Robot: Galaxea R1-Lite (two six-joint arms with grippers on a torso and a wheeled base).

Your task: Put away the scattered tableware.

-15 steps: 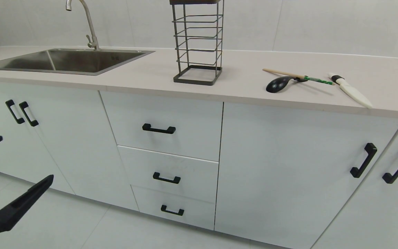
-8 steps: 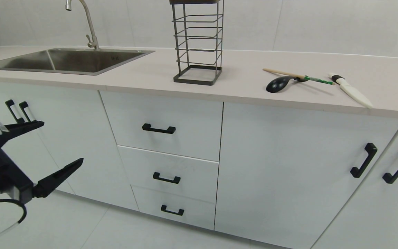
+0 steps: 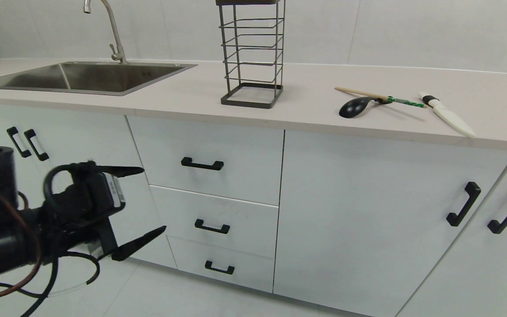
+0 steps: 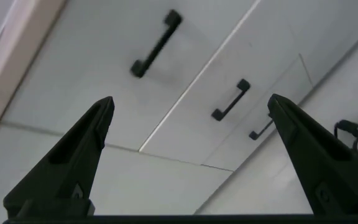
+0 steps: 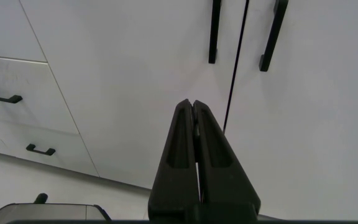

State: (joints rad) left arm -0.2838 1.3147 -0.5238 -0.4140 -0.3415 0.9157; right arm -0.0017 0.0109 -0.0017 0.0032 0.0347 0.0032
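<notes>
On the counter's right part lie a black spoon point(image 3: 354, 107), a wooden stick with a green end point(image 3: 379, 97) and a white knife with a black band point(image 3: 448, 116). Low on the left, my left gripper point(image 3: 153, 199) hangs open and empty in front of the cabinet doors, just left of the drawer stack. Its wrist view shows its spread fingers point(image 4: 73, 162) facing the top drawer handle point(image 4: 157, 43) and the middle drawer handle point(image 4: 230, 99). My right gripper point(image 5: 193, 104) is shut with nothing in it, facing two cabinet door handles point(image 5: 214, 31).
A tall black wire rack point(image 3: 252, 57) stands mid-counter, and a steel sink point(image 3: 86, 77) with a tap lies at the far left. Three drawers sit below the rack, with handles at top point(image 3: 202, 164), middle point(image 3: 211, 227) and bottom point(image 3: 219, 267). Cabinet doors flank them.
My left arm has swung in from the lower left edge, rightward toward the drawer stack, staying open. The tableware on the counter has not moved.
</notes>
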